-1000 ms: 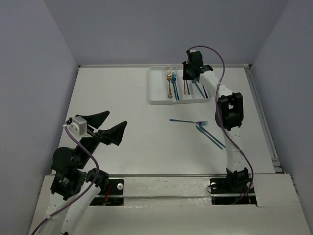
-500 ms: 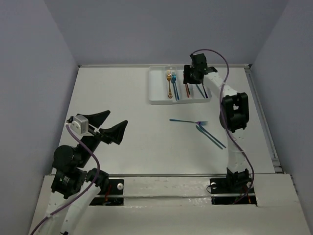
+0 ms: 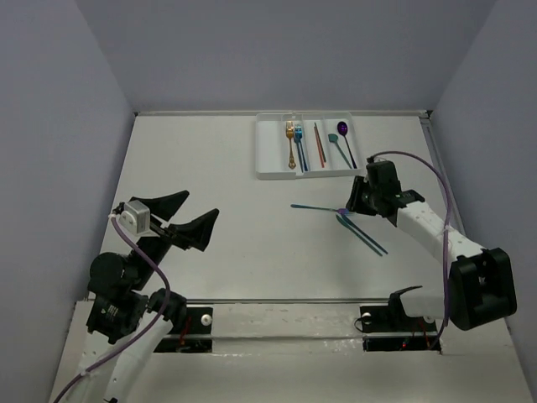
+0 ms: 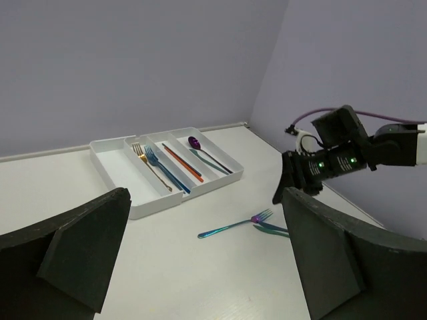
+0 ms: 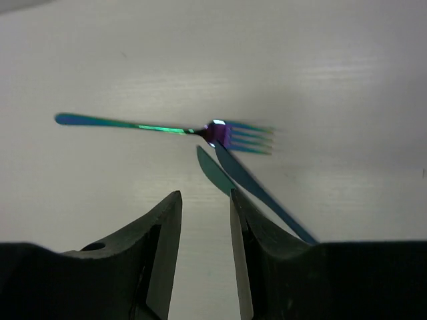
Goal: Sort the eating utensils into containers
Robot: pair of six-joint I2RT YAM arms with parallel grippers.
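Where the white plastic tray (image 3: 270,147) sits at the far side of the matte white tabletop (image 3: 226,168), it shows as a shallow rectangle split by thin walls into long, narrow compartments. All the utensils in it lie lengthwise, with their long axes running away from the arms. A gold fork (image 3: 291,144) and a blue fork (image 3: 299,147) share the second compartment from the left, tines at the far end. Two thin red-orange sticks lie in the third. A teal spoon (image 3: 341,151) and a purple spoon (image 3: 343,129) occupy the fourth, bowls at the far end.

Loose on the tabletop, an iridescent fork (image 3: 319,207) with a glossy blue-green handle and a purple neck lies across the field, tines pointing right. Just beside its tines, the teal knives (image 3: 362,233) run diagonally toward the near right. There appear to be two slim blades close together, though blur in the right wrist view leaves the count uncertain.

The right gripper (image 5: 202,200) hangs low over the far ends of the knives. Its matte black, tapered jaws stand narrowly apart with nothing between them. The left gripper (image 3: 201,203) is raised at the near left, well apart from the utensils, and its broad wedge-shaped jaws are spread wide and hold nothing.
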